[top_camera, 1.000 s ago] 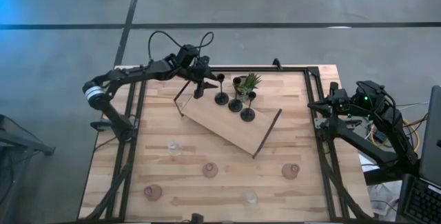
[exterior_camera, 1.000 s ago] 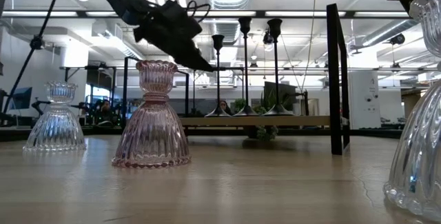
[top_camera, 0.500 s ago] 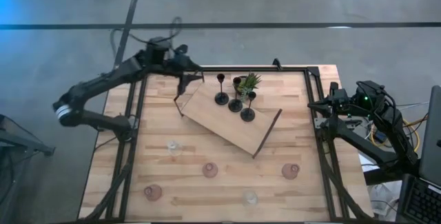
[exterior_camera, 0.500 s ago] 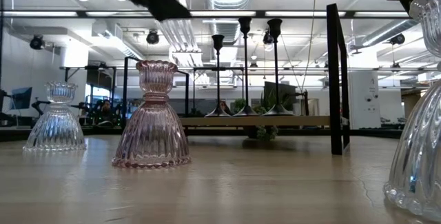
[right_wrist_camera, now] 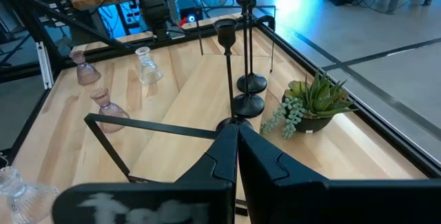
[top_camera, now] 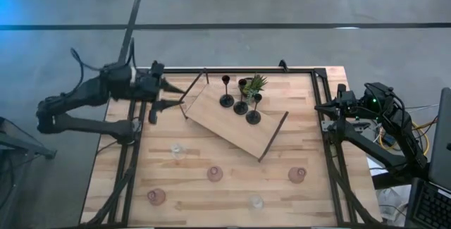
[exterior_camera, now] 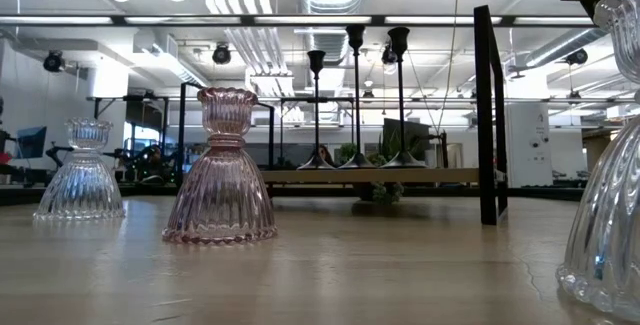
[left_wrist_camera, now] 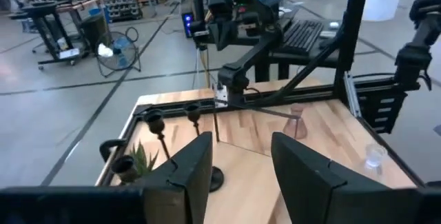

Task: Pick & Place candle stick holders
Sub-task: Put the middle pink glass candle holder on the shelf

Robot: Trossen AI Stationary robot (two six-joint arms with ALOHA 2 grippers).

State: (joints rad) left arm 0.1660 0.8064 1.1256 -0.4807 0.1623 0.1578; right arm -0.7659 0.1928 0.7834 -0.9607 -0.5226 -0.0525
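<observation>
High view: left tool open, empty.

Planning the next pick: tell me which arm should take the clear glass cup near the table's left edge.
Left. The left gripper hangs open at the table's left edge, nearer the clear glass cup; the right gripper sits shut at the far right edge.

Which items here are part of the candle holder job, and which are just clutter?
Job items:
- three black candle stick holders standing on the board
- five glass cups on the bare table, pink and clear
- left gripper, open, at the table's far-left edge
- right gripper, shut, parked at the right edge

Clutter:
- potted plant
- wooden board
</observation>
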